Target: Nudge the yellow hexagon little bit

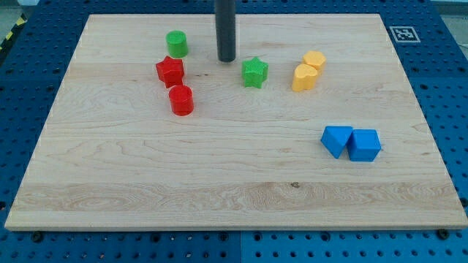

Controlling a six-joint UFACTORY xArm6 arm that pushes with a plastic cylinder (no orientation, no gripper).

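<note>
While my tip (226, 59) stands left, the upright yellow hexagon (314, 60) shows no long axis.

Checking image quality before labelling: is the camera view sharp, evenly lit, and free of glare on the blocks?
Camera view: sharp throughout, lighting soft and even, only faint shadows beside the blocks; no glare on the board. My tip and the yellow hexagon are crisp; the two yellow blocks touch, so their edges merge slightly.
</note>
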